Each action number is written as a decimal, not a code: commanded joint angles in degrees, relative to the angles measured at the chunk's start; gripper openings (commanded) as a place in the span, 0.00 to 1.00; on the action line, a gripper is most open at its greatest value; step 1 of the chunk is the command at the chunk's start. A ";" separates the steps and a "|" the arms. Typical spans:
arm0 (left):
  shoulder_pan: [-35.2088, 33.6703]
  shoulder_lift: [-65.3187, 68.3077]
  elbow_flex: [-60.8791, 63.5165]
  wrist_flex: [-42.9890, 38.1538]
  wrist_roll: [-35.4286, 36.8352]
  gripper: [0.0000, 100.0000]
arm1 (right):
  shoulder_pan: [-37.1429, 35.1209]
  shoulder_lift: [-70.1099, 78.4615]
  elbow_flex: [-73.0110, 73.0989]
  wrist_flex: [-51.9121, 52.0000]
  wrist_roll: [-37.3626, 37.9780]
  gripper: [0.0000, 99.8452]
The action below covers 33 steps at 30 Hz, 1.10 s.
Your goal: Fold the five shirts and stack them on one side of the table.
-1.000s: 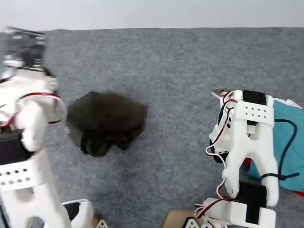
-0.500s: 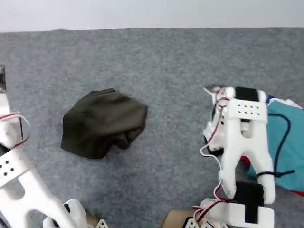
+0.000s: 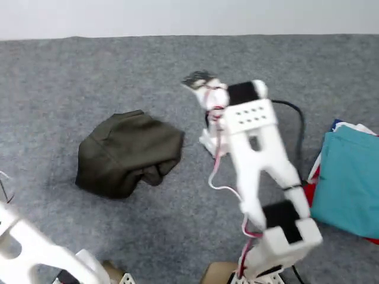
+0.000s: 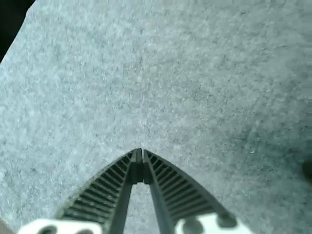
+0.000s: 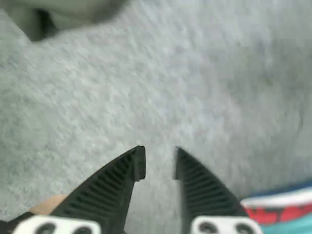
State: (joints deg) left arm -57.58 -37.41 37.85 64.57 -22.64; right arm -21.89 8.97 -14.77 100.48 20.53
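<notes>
One dark olive shirt (image 3: 127,152) is lying loose on the left half of the grey-covered desk (image 3: 177,59), bunched into a lump rather than folded flat. Its long axis is running roughly across the desk, with the right end sitting a little farther from the arm bases than the left end. At the right edge a teal shirt (image 3: 349,183) is lying folded on top of a pile, its long side running from far to near. Red fabric (image 3: 309,192) and a blue-and-white edge (image 3: 342,125) are peeking out beneath it (how many shirts are making up that pile cannot be told).

In the high view the right arm (image 3: 260,160) is stretching over the middle of the desk, between the olive shirt and the pile, and touching neither. The left arm (image 3: 26,248) is sitting at the near left corner, well apart from the olive shirt.

The right wrist view is adding what the high view is hiding: the right tool (image 5: 158,163) is hanging over bare covering with its fingers spread a little and nothing between them, the olive shirt on one side and the pile's red and teal edges on the other. The left wrist view is showing the left tool (image 4: 142,156) pressed together, tips meeting, over plain grey covering.
</notes>
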 commanded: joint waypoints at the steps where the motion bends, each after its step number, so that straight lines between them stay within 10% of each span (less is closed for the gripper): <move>1: -0.79 -1.32 -0.22 -0.79 -0.44 0.01 | -6.02 4.88 -9.76 2.24 -0.62 0.19; 11: -0.88 -1.32 2.42 -0.79 -0.26 0.01 | -17.98 21.14 -20.84 1.80 -0.35 0.19; 33: -0.62 -1.32 2.68 -0.70 -0.09 0.01 | -10.15 45.32 -67.34 2.24 5.80 0.01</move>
State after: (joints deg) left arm -58.11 -37.41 40.75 64.57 -22.64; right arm -34.20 55.74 -71.56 100.48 23.34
